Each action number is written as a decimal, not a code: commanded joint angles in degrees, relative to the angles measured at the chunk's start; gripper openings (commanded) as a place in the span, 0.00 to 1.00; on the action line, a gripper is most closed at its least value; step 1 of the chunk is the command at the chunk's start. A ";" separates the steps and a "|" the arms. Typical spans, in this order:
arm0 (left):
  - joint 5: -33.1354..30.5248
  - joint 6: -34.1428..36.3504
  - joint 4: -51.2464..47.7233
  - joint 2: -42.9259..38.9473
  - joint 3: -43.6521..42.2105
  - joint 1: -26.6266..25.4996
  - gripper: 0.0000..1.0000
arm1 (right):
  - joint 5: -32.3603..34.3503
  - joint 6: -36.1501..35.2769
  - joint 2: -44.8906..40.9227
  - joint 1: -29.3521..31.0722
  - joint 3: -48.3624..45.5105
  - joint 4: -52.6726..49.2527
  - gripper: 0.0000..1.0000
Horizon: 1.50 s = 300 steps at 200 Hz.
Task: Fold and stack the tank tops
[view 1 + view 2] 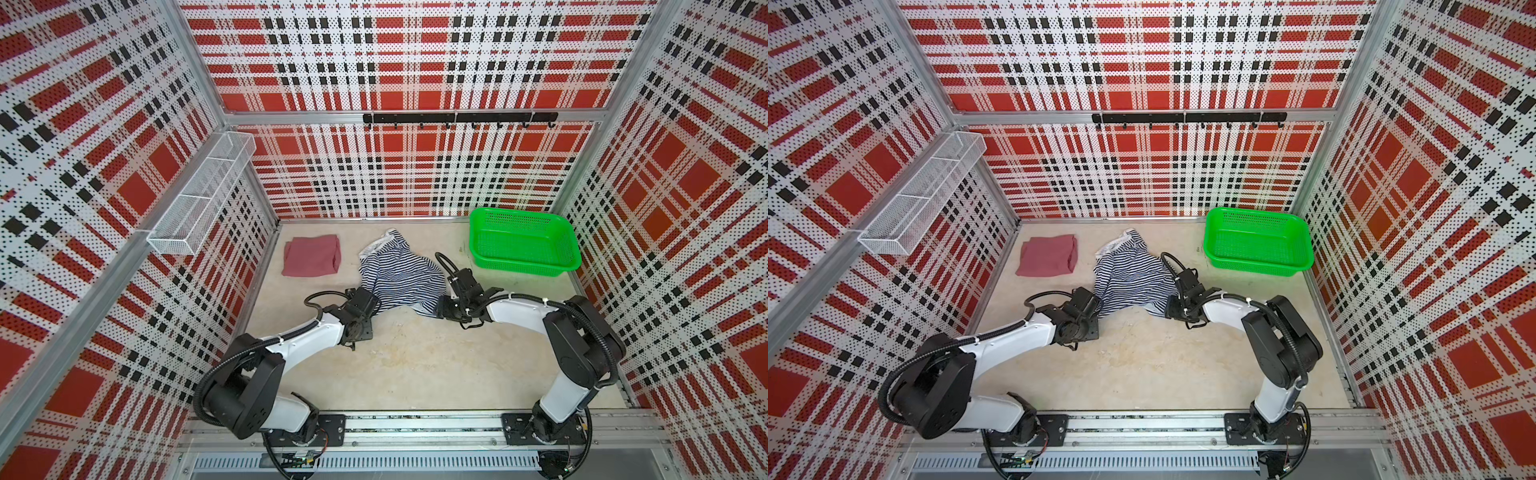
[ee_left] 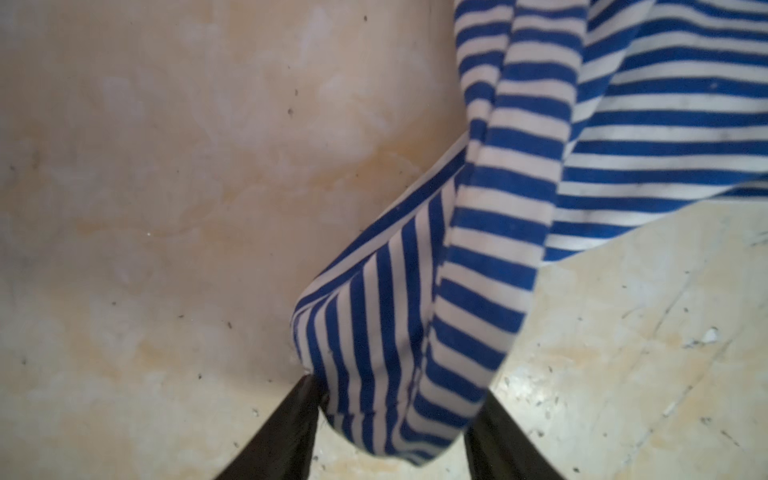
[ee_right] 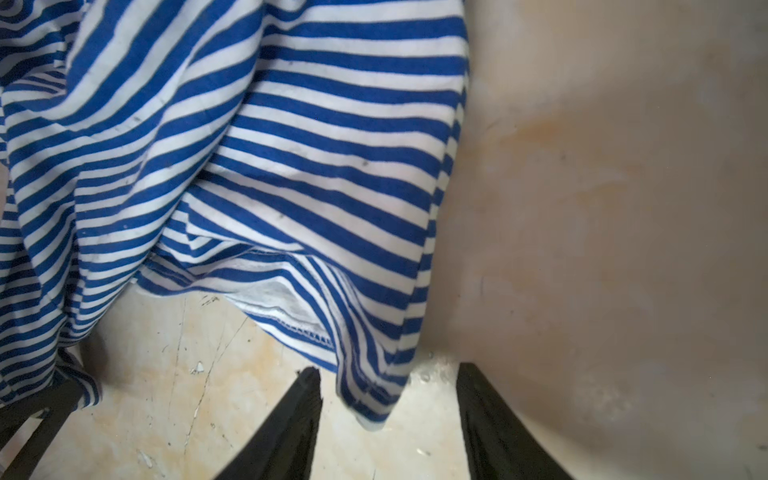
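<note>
The striped tank top [image 1: 399, 274] [image 1: 1133, 278] lies rumpled in the middle of the table, strap end toward the back wall. The maroon tank top [image 1: 311, 255] [image 1: 1047, 255] sits folded to its left. My left gripper [image 2: 397, 399] is at the striped top's near left corner [image 2: 386, 332]. Its jaws stand apart and the bunched corner lies loose between them, brushing both fingers. My right gripper [image 3: 387, 370] is open at the near right corner [image 3: 374, 395], which hangs between the fingers with a gap on each side. In both top views the wrists hide the fingertips.
A green mesh basket [image 1: 523, 266] [image 1: 1258, 264] stands at the back right, close behind my right wrist. A white wire shelf [image 1: 203, 191] hangs on the left wall and a black hook rail [image 1: 457, 118] on the back wall. Bare beige table [image 1: 415, 365] lies in front.
</note>
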 commanded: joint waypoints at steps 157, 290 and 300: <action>24.53 6.99 9.37 -17.96 14.05 24.14 0.00 | 4.39 -17.98 -8.50 -7.67 18.43 -16.79 0.00; 39.62 9.80 6.73 -18.27 52.43 30.77 0.00 | 8.24 -35.23 -24.64 -8.55 44.85 -23.49 0.00; 39.80 9.57 7.70 -18.19 49.65 30.79 0.00 | 7.93 -35.21 -24.00 -8.54 44.39 -23.36 0.00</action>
